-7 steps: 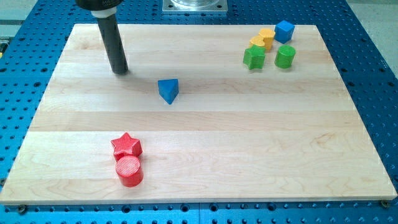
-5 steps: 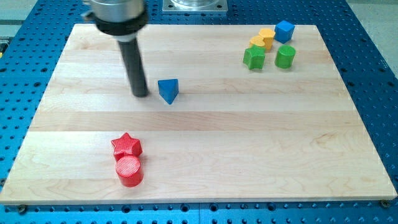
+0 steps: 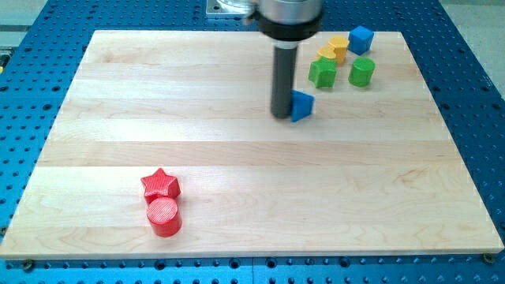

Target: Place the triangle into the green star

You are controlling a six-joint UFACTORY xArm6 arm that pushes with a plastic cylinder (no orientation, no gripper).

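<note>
The blue triangle block (image 3: pixel 302 105) lies on the wooden board (image 3: pixel 237 181), right of centre in the view's upper half. My tip (image 3: pixel 282 115) touches its left side. The green star block (image 3: pixel 322 72) stands just above and to the right of the triangle, a small gap apart. The rod rises from the tip toward the view's top.
A green cylinder (image 3: pixel 361 71) stands right of the green star. Two orange blocks (image 3: pixel 334 50) and a blue cube (image 3: pixel 361 38) sit above them near the top right. A red star (image 3: pixel 160 184) and a red cylinder (image 3: pixel 164 217) sit at the lower left.
My tip swept from the upper left to the right, met the blue triangle and pushed it right and slightly up, close to the green star.
</note>
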